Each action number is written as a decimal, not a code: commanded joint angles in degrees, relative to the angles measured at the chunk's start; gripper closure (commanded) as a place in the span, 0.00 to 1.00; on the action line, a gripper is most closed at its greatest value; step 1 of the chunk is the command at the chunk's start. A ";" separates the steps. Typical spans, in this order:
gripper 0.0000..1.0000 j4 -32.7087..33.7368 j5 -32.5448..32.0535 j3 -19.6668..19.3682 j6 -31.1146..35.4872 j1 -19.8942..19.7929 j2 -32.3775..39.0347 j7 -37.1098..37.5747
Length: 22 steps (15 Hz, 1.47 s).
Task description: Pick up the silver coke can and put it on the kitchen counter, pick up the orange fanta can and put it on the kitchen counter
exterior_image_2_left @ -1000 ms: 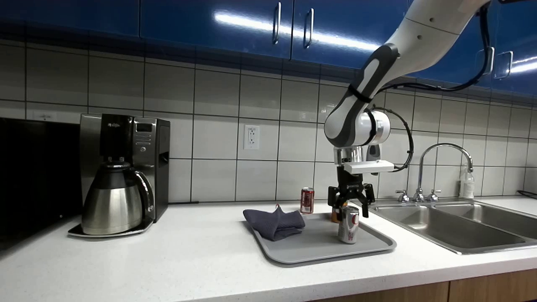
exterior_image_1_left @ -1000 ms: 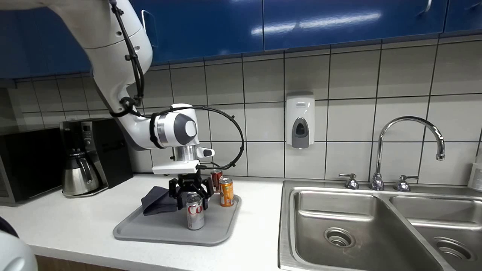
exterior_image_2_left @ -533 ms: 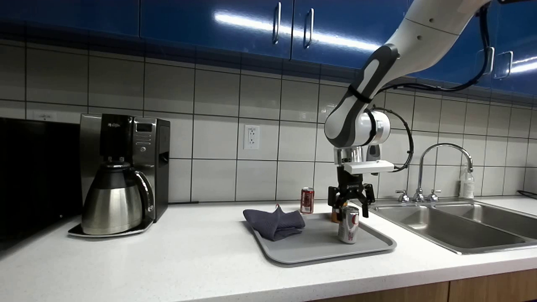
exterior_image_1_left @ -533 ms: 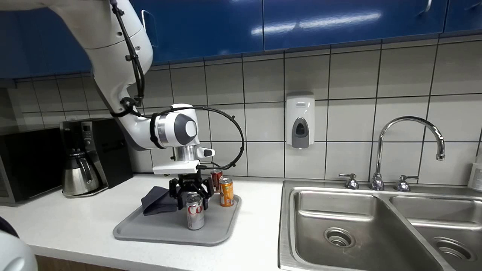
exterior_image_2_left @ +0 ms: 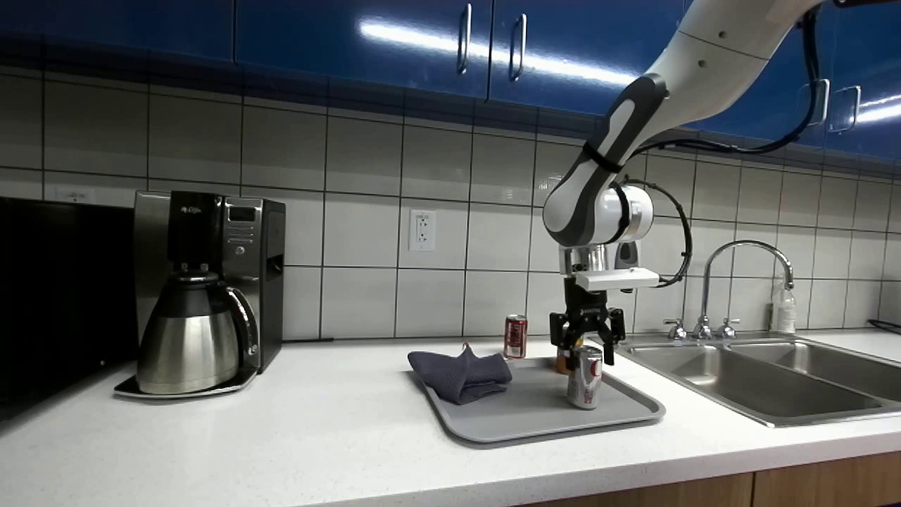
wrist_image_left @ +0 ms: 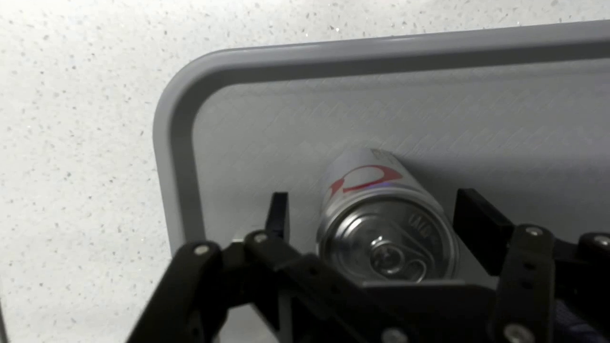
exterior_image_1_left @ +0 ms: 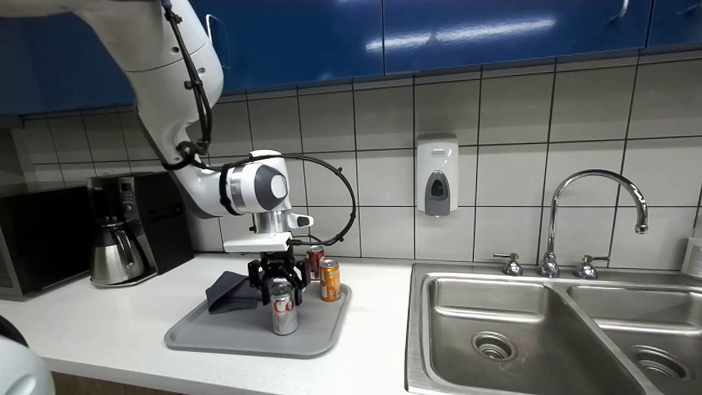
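In an exterior view, glare streaks cabinets (exterior_image_1_left: 449, 22) at one o'clock; wrist-view shadow dims the tray (wrist_image_left: 476, 109) at three.

Between the matt black fingers (wrist_image_left: 482, 229), the small silver-grey cylindrical metal can (wrist_image_left: 381, 221) looks glossy. Below them, the grey rectangular tray (wrist_image_left: 267, 133) looks like matt, textured plastic. Near them lies dull dark-grey folded cloth (exterior_image_2_left: 461, 378); farther out, the white speckled surface (wrist_image_left: 81, 143) looks smooth.

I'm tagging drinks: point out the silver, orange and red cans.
Silver can (exterior_image_1_left: 284, 311), in an exterior view: middle of its lettered side.
Orange can (exterior_image_1_left: 330, 282), in an exterior view: its orange side.
Red can (exterior_image_2_left: 515, 337), in an exterior view: its red side.
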 commanded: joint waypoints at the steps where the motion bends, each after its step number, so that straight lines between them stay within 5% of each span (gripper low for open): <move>1: 0.44 0.81 -0.42 0.54 -0.16 -0.42 0.24 0.44; 4: 0.61 0.38 -0.17 0.77 0.00 -0.53 -0.72 -0.38; 10: 0.61 0.52 4.18 1.25 -4.28 -1.54 -4.05 -3.40; 22: 0.61 0.70 2.23 -3.67 -9.52 -6.68 -10.98 -4.06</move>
